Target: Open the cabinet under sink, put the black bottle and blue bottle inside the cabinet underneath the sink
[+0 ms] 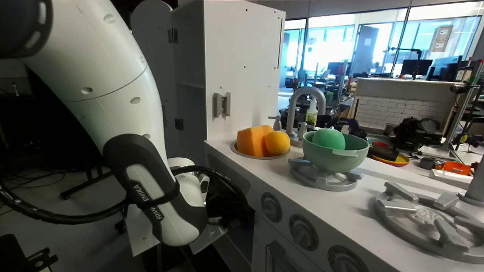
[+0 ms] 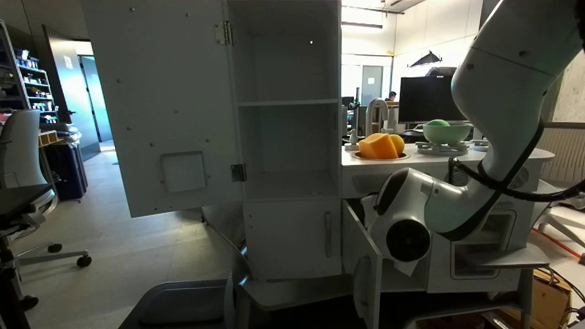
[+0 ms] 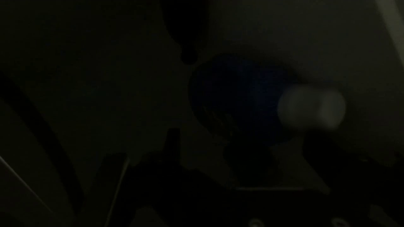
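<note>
Black bottle [image 3: 186, 28]: inside the cabinet [image 2: 402, 283], it seems; probably light and slick, best pinched below the neck.
Gripper [image 3: 244, 135]: within the cabinet, fingers wide apart, nothing visibly held.
Blue bottle [image 3: 241, 94]: inside the cabinet; likely smooth, slightly squeezable, broad body a surer hold than the cap [image 3: 312, 107].
Cabinet: door [image 2: 358, 242] open, both bottles in.
Sink [image 1: 233, 147]: above the cabinet; orange block [image 1: 251, 141], orange ball [image 1: 278, 142].
Bowl [image 1: 331, 159]: right of the cabinet, higher; green ball [image 1: 328, 138].
</note>
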Controlling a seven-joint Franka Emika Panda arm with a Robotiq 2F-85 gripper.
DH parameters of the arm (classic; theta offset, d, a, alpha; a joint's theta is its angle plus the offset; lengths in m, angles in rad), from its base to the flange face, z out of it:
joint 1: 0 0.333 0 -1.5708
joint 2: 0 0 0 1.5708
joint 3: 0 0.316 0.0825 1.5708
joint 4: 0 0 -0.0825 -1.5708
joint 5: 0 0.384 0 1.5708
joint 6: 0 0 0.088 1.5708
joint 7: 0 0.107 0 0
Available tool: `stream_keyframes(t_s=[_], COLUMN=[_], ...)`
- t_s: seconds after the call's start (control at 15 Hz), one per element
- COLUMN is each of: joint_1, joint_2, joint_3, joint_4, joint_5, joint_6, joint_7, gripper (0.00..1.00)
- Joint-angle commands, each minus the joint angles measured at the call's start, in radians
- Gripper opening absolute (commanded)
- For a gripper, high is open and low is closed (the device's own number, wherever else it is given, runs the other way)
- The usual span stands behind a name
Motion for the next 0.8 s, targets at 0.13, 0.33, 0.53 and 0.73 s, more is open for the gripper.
stream_keyframes(t_s=[0.13,0.33,0.53,0.73], joint_1=[0.014,0.022,0.015,-0.009], joint_2=[0.016,-0.019,-0.092,-0.189], joint_3=[0.015,0.031,0.039,0.046], joint_4=[0.037,-0.009,-0.098,-0.204], joint_5=[0.010,0.008,0.021,0.045], joint_6=[0.002,0.016,0.061,0.151], joint_7=[-0.028,-0.018,-0.028,-0.060], gripper=[1.00,1.00,1.00,1.00])
